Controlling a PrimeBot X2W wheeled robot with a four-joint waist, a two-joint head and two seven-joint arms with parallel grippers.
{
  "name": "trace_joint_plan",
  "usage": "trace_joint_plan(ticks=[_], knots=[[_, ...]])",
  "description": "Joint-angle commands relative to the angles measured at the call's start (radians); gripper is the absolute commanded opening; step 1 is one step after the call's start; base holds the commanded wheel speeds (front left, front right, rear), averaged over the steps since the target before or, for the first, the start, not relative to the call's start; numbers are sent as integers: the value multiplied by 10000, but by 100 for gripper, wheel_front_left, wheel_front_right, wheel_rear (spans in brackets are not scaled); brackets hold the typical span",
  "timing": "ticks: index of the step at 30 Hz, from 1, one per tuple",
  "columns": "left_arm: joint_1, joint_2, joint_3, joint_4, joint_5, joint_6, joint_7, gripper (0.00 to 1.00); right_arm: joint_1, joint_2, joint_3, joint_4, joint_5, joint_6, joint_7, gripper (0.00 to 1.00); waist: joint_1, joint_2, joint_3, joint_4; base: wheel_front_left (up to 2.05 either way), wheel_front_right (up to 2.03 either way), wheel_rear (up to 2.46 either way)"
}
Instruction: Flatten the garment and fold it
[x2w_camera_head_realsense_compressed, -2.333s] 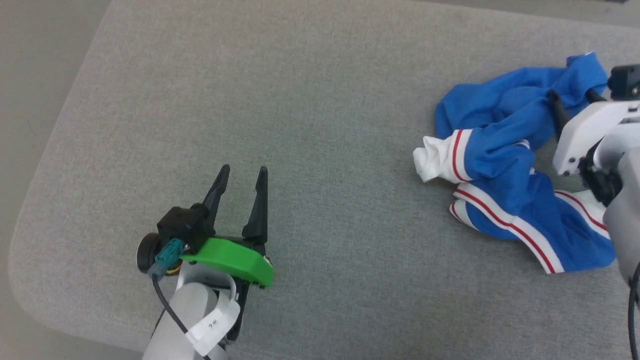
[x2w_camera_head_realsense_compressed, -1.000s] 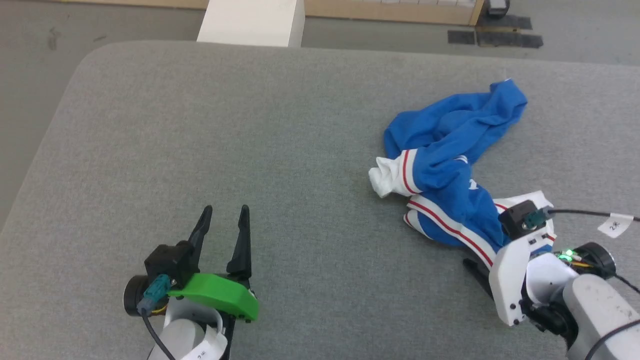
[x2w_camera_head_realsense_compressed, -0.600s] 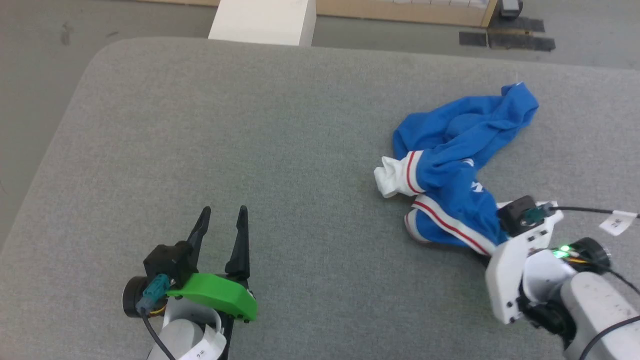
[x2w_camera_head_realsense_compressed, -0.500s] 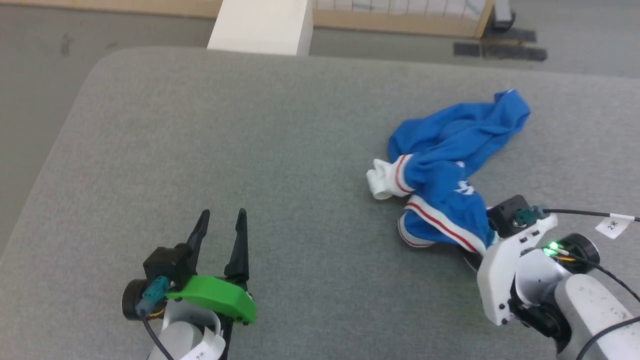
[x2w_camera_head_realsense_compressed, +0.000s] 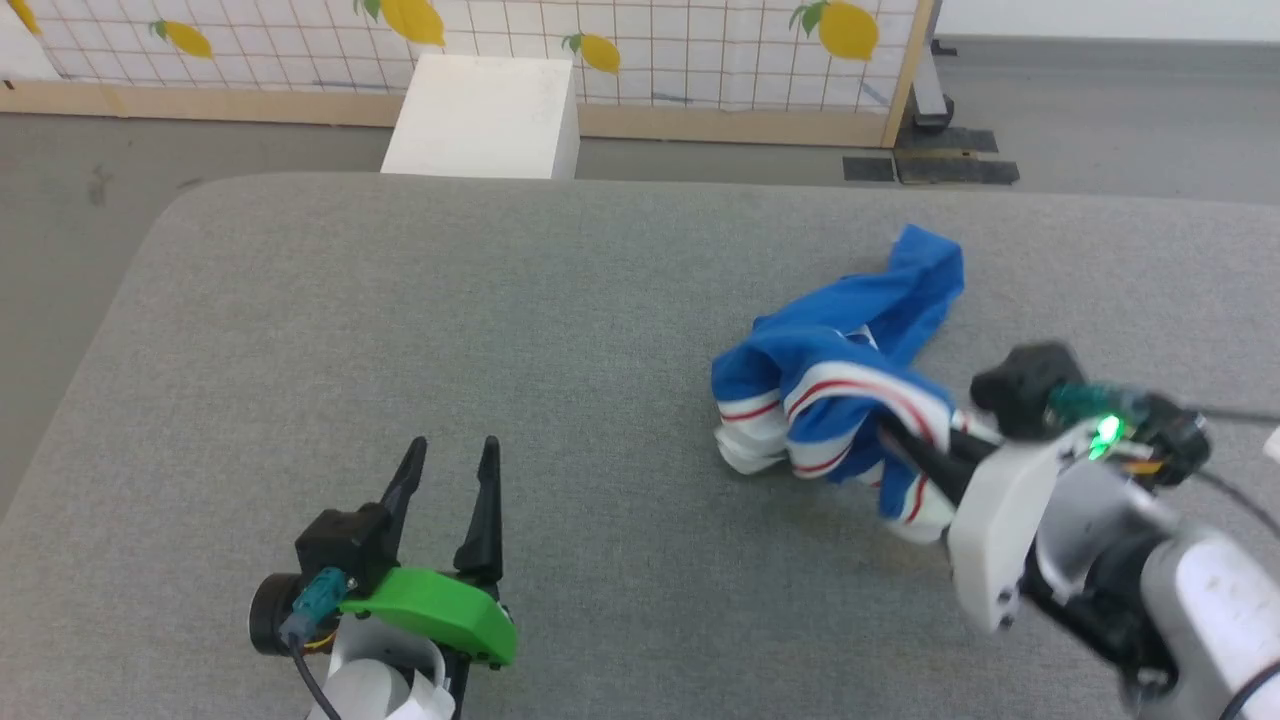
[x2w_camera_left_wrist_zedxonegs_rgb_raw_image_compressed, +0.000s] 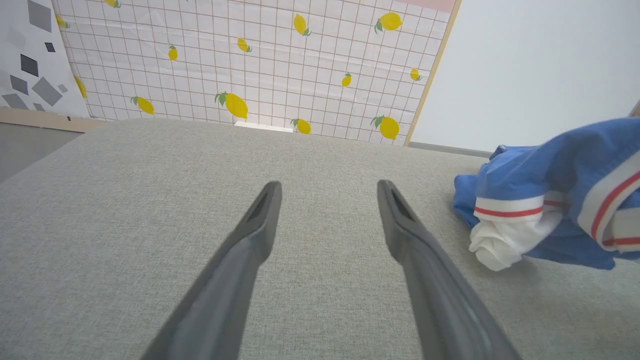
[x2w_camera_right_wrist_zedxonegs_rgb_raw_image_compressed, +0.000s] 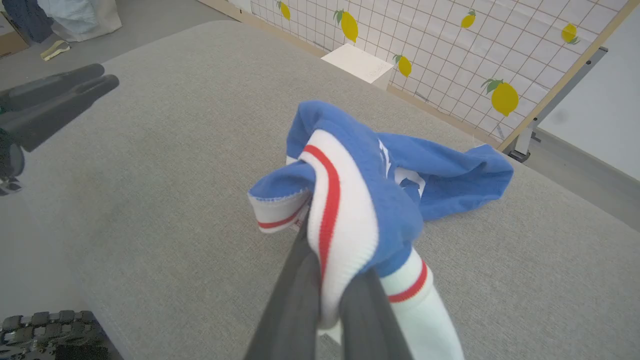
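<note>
The garment is a crumpled royal-blue jersey with red-striped white trim, bunched on the right half of the grey table. My right gripper is shut on its striped white trim and holds that end raised off the table. In the right wrist view the garment drapes over the right gripper and hides the tips. My left gripper rests open near the table's front left, well apart from the cloth. The left wrist view has the left gripper open and the garment at the right.
A white box stands on the floor beyond the table's far edge. Behind it is a lemon-print screen with a wooden frame. The table's rounded back left corner drops to the floor.
My right gripper has shut on the garment's striped trim and lifted that end, bunching the cloth. The head camera tilted up, bringing the screen into view. The left gripper stays put.
</note>
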Motion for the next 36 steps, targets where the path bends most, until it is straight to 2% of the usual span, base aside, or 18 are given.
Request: trace_joint_plan(ticks=[1, 5, 11, 19, 20, 21, 22, 23, 31, 36], knots=[[55, 76, -40, -45, 30, 38, 25, 100, -336, 19, -125, 25, -10, -13, 79, 0, 1, 120, 148, 64, 0, 0, 0], [-154, 34, -179, -98, 11, 18, 19, 100, -1259, 71, -555, 1129, 234, -13, 298, 0, 1, 120, 570, 313, 0, 0, 0], [-646, -102, -564, 30, -73, -61, -16, 100, -2925, -67, -604, 3653, 489, -13, 120, 0, 1, 120, 1425, 1049, 0, 0, 0], [-1205, -211, -929, 167, -219, -92, -49, 100, -4870, 110, 169, 6451, 688, -13, -1506, 2, 1, 120, 2234, 1630, 0, 0, 0], [-1241, -218, -939, 144, -226, -87, -50, 100, -5008, 182, 285, 6754, 725, -13, -1692, 27, 1, 120, 2282, 1650, 0, 0, 0], [-1265, -224, -949, 116, -230, -77, -51, 100, -5171, 257, 444, 7109, 738, -13, -1954, 45, 1, 120, 2327, 1663, 0, 0, 0], [-1277, -228, -953, 97, -232, -71, -51, 100, -5278, 317, 548, 7370, 743, -13, -2186, 86, 1, 120, 2354, 1669, 0, 0, 0], [-1291, -232, -956, 81, -232, -69, -52, 100, -5391, 394, 681, 7685, 750, -13, -2500, 100, 1, 120, 2385, 1675, 0, 0, 0], [-1270, -248, -938, 84, -186, -28, -53, 100, -5753, 729, 630, 9095, 678, -13, -5365, 100, 1, 120, 2252, 1567, 0, 0, 0], [-1048, -251, -847, 129, -116, 24, -54, 100, -5127, 608, 170, 9058, 994, -13, -5678, 100, 1, 120, 1894, 1369, 0, 0, 0]])
